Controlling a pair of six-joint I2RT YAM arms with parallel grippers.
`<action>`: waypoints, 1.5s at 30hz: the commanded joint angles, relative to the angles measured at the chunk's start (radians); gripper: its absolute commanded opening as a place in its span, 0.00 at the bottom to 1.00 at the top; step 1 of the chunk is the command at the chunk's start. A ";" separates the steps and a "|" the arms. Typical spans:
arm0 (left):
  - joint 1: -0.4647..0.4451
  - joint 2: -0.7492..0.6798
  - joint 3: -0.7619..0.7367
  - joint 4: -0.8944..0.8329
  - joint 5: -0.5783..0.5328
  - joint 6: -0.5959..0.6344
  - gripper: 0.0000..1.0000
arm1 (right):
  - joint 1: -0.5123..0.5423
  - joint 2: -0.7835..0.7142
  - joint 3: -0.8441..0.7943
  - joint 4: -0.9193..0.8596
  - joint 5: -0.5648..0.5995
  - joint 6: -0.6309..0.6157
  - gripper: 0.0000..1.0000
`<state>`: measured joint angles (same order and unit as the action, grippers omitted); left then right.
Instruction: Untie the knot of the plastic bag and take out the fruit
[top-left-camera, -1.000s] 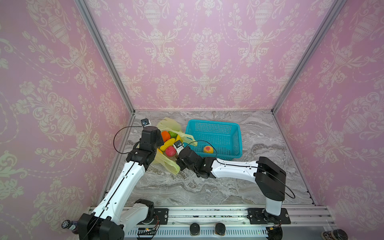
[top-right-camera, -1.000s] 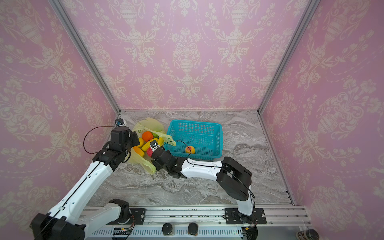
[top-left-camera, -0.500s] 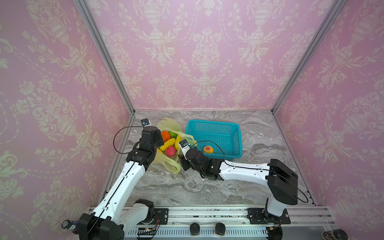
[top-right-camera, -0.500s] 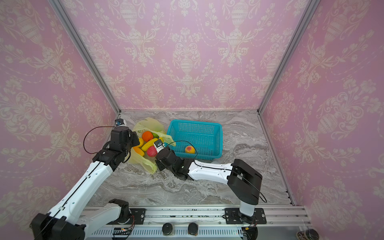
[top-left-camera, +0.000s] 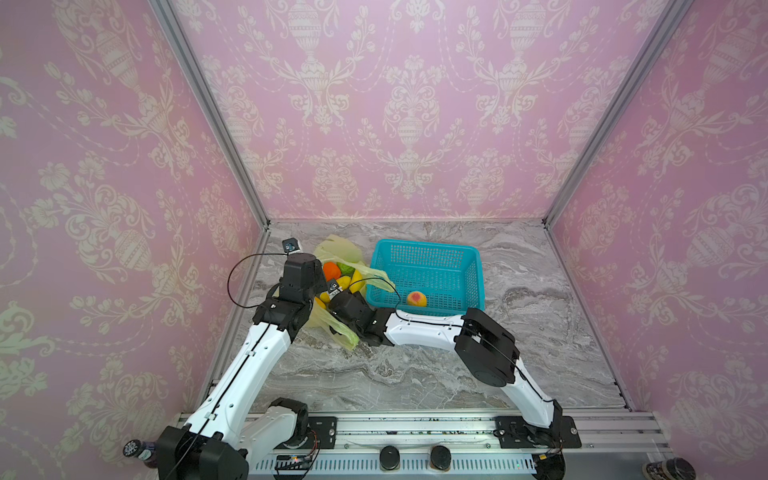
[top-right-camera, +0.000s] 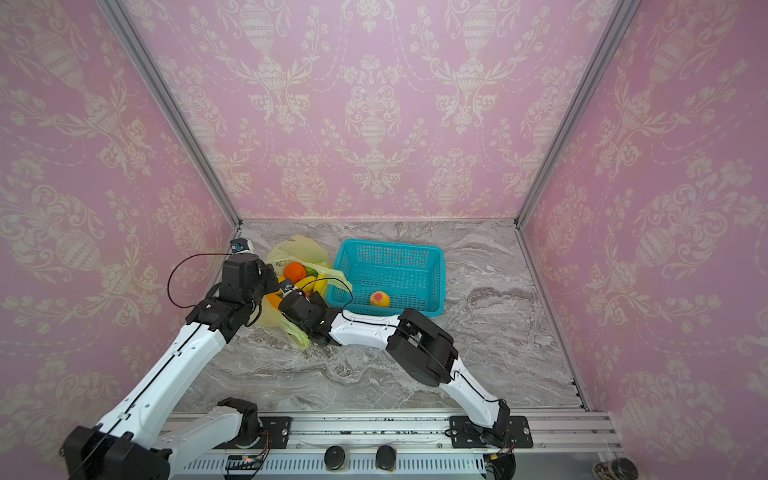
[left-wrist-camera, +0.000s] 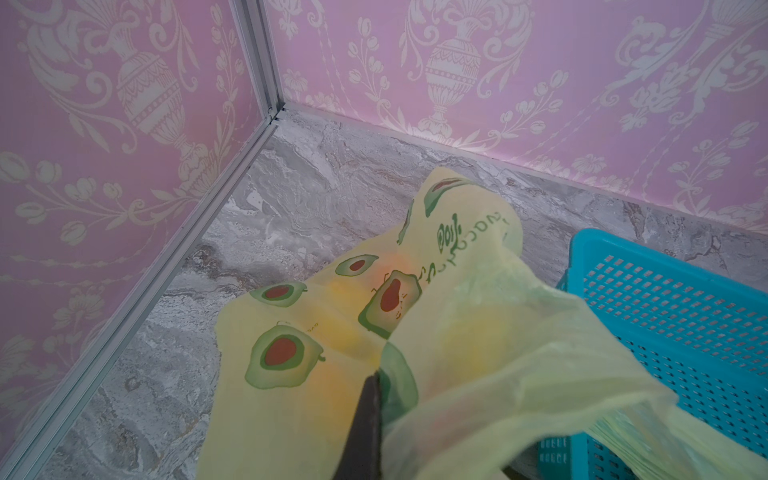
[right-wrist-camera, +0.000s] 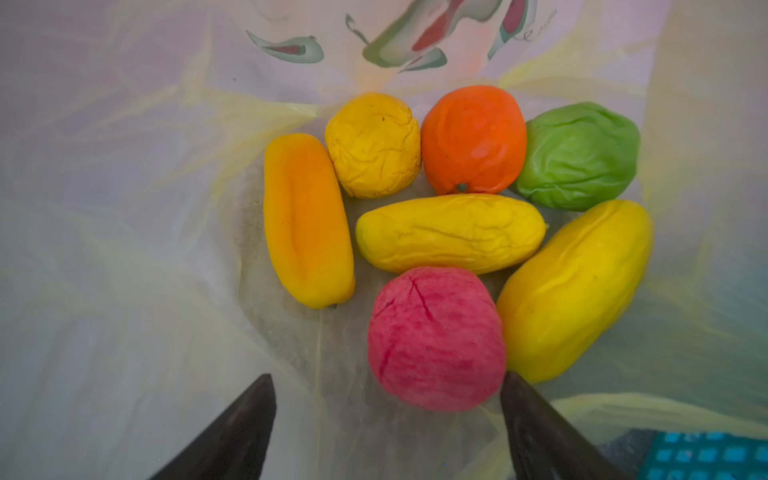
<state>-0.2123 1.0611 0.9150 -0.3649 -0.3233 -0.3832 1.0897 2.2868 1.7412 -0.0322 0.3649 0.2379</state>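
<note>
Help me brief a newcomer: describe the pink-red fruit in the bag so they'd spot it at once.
On the marble table sits a teal basket; the yellow-green plastic bag lies beside it, to its left in both top views. Inside, the pink-red fruit is the round one nearest the open right gripper, the only pink piece among yellow, orange and green neighbours.

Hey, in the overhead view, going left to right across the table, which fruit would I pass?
orange fruit → green fruit → pink-yellow fruit. The first two sit in the plastic bag; the last lies in the teal basket.
</note>
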 joint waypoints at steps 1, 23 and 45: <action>0.004 -0.018 -0.012 -0.017 -0.014 -0.009 0.00 | -0.008 0.047 0.064 -0.079 -0.001 0.018 0.90; 0.004 -0.009 -0.010 -0.016 -0.010 -0.009 0.00 | -0.006 -0.097 -0.089 -0.012 -0.011 0.020 0.48; 0.005 -0.016 -0.012 -0.015 -0.009 -0.005 0.00 | -0.010 0.032 0.049 -0.022 0.000 0.056 0.89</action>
<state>-0.2123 1.0599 0.9115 -0.3645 -0.3229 -0.3832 1.0821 2.2585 1.6947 0.0425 0.3492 0.2764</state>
